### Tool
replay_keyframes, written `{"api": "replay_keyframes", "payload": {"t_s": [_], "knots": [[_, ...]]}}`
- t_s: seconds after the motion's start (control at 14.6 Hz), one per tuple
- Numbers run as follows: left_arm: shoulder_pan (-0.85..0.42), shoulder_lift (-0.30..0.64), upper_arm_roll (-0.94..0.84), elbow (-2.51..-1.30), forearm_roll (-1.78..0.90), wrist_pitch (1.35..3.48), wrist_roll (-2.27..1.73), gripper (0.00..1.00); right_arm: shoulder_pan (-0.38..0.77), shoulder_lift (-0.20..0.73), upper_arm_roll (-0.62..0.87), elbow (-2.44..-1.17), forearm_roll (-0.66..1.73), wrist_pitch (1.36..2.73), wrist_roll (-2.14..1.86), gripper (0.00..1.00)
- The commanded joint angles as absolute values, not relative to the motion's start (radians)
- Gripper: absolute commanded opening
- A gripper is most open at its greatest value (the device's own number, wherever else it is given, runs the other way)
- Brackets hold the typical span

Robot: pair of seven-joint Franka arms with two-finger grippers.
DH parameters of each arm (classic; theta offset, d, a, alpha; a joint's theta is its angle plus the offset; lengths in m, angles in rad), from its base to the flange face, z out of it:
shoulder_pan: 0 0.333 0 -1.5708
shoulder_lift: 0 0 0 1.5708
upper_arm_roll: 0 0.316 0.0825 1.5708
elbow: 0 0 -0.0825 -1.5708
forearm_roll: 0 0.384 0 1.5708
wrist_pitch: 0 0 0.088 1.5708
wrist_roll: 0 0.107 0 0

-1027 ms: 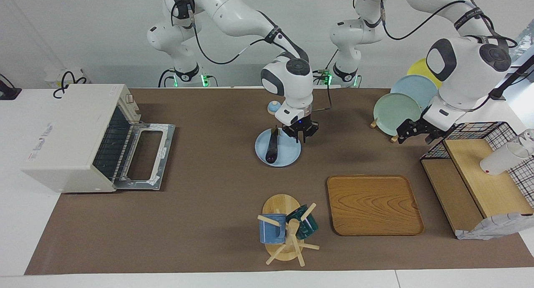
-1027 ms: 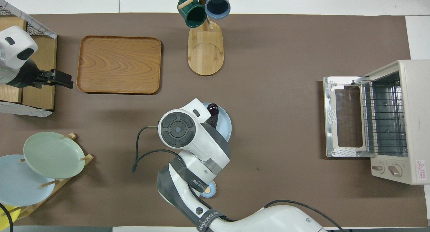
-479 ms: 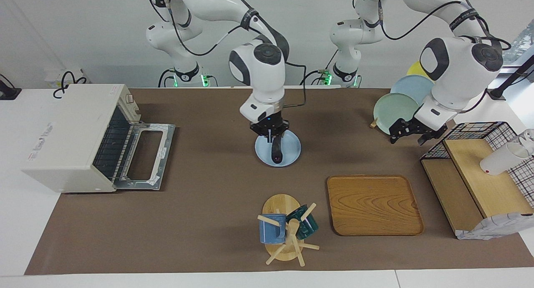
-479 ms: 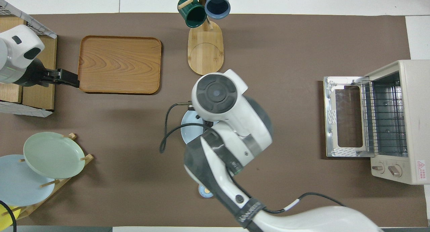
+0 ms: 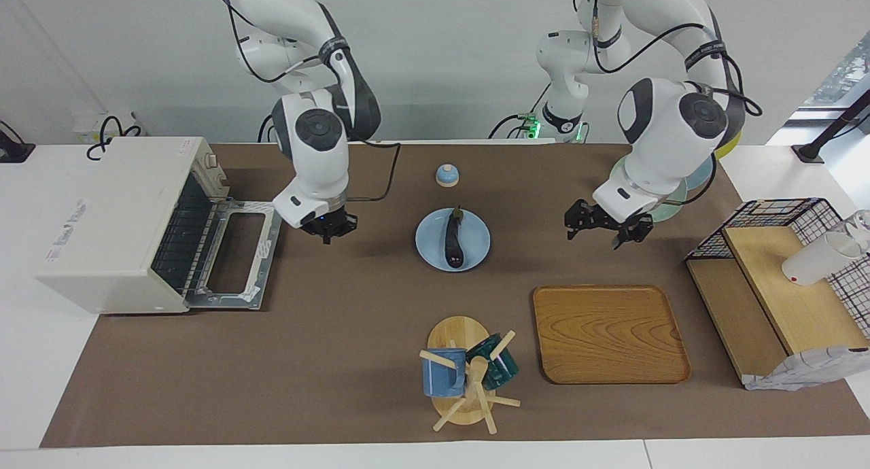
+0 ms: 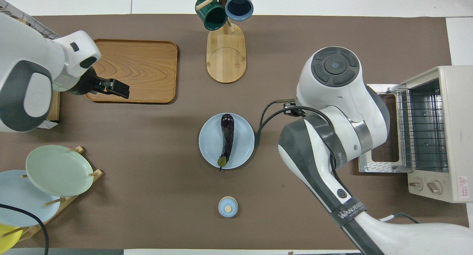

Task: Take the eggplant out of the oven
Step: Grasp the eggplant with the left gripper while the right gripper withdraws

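The dark purple eggplant [image 5: 452,241] lies on a light blue plate [image 5: 478,246] in the middle of the table, stem end toward the robots; it also shows in the overhead view [image 6: 226,140] on the plate [image 6: 208,146]. The off-white oven [image 5: 115,217] stands at the right arm's end with its door [image 5: 238,258] dropped open and its wire rack bare [image 6: 421,129]. My right gripper [image 5: 328,230] hangs empty beside the door's edge, between oven and plate. My left gripper [image 5: 603,232] is open and empty, over the wooden tray's edge [image 6: 123,90].
A wooden tray [image 5: 608,333] and a mug tree [image 5: 465,374] with two mugs stand farther from the robots than the plate. A small blue lid [image 5: 446,175] lies nearer to them. A plate rack [image 6: 51,173] and a wire-mesh shelf [image 5: 781,272] stand at the left arm's end.
My right gripper has left the eggplant on the plate and swung over to the oven door. My left gripper has moved from the wire shelf toward the table's middle.
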State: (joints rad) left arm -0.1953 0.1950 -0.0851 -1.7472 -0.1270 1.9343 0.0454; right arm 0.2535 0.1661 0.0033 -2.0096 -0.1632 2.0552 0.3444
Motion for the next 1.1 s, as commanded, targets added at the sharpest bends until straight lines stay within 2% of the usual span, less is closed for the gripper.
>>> {"api": "replay_keyframes", "payload": {"t_s": [0.0, 0.34, 0.48, 0.68, 0.89, 1.03], "knots": [[-0.329, 0.180, -0.069, -1.840, -0.143, 2.034, -0.067, 1.00, 0.158, 0.110, 0.020, -2.175, -0.221, 2.173, 0.273, 0.00], [-0.477, 0.189, -0.071, -1.916, -0.144, 2.127, -0.201, 1.00, 0.118, 0.141, 0.020, -2.192, -0.265, 2.198, 0.245, 0.00], [-0.549, 0.190, -0.071, -1.998, -0.144, 2.239, -0.285, 1.00, 0.104, 0.141, 0.020, -2.206, -0.265, 2.221, 0.241, 0.00], [-0.629, 0.247, -0.069, -2.020, -0.143, 2.309, -0.397, 1.00, 0.068, 0.141, 0.020, -2.250, -0.267, 2.286, 0.201, 0.00], [-0.678, 0.298, -0.067, -2.026, -0.143, 2.375, -0.482, 1.00, 0.075, 0.141, 0.020, -2.237, -0.342, 2.260, 0.178, 0.00], [-0.680, 0.299, -0.067, -2.028, -0.143, 2.381, -0.515, 1.00, 0.080, 0.143, 0.029, -2.194, -0.415, 2.177, 0.175, 0.00]]}}
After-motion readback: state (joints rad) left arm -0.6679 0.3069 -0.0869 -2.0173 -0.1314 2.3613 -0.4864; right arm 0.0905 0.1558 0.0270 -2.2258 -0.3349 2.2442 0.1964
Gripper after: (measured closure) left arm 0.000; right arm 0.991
